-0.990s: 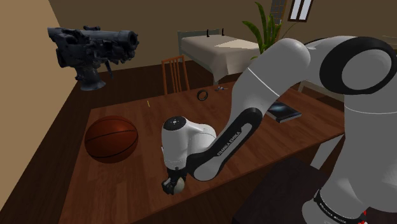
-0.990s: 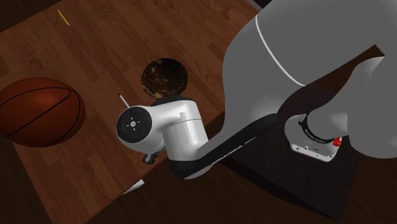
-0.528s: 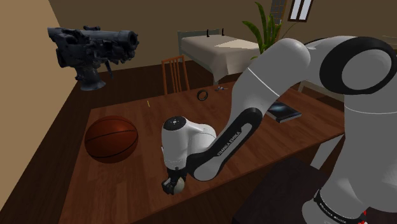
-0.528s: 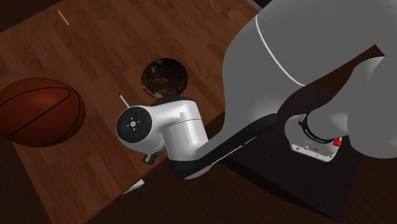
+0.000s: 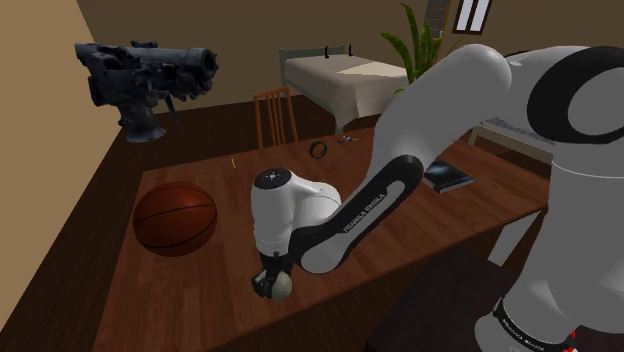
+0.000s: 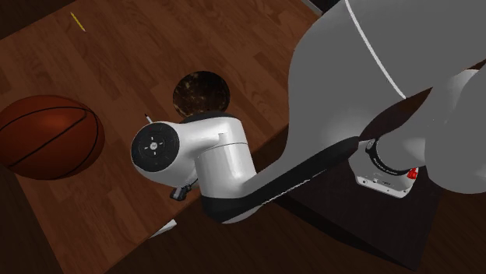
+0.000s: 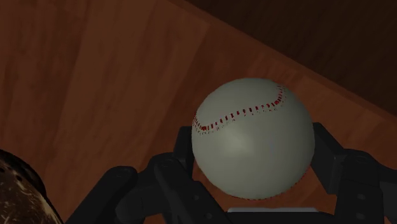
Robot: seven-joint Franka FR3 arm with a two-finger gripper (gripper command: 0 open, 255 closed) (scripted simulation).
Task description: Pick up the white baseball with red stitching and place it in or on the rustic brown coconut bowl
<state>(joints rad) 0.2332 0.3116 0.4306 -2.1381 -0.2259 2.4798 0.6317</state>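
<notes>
The white baseball (image 7: 254, 146) with red stitching sits clasped between the black fingers of my gripper (image 7: 254, 159), which is shut on it. In the shoulder view the baseball (image 5: 281, 287) hangs at the gripper (image 5: 272, 285) just over the wooden table (image 5: 200, 290), near its front edge. The brown speckled coconut bowl (image 6: 200, 92) stands on the table just beyond the white wrist in the second exterior view. Its rim (image 7: 16, 191) also shows beside the fingers in the wrist view.
A basketball (image 5: 175, 218) rests on the table toward the shoulder view's left. A dark ring (image 5: 319, 150), a dark flat book (image 5: 445, 177) and a yellow pencil (image 6: 76, 21) lie farther back. A large black gun-shaped object (image 5: 145, 75) looms at the far left.
The arm has swung upward, and the wrist has shifted slightly toward the basketball and risen a little, carrying the baseball with it. The bowl and basketball have not moved.
</notes>
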